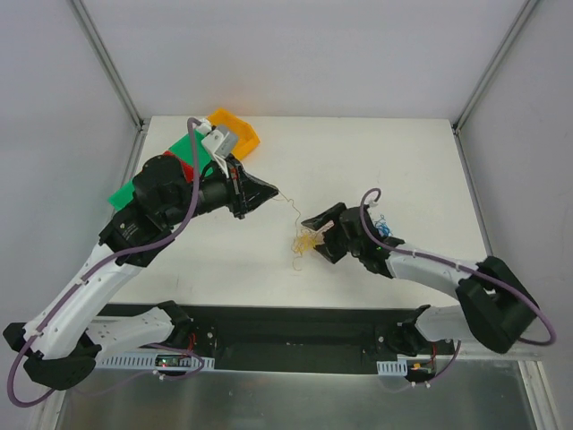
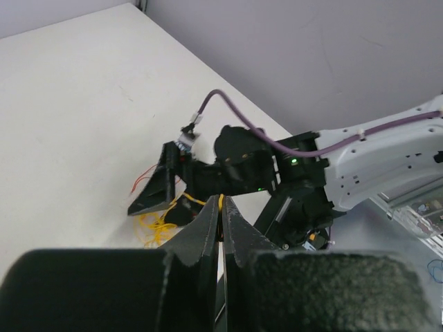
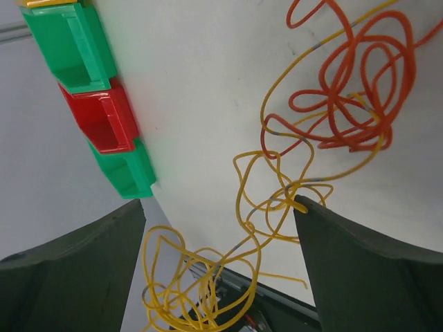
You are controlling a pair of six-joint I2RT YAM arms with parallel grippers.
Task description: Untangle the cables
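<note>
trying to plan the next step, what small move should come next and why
Probably close the right gripper on the cable clump to anchor it. Its jaws stand open with the wires between them, while the left gripper is shut on a yellow strand that runs to the clump. The left could then pull that strand free.

Overhead view, two close wrist views, all sharing cables (image 1: pixel 304 242)

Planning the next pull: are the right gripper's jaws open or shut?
Open: the right gripper has its jaws wide apart in its wrist view, cables between them.
</note>
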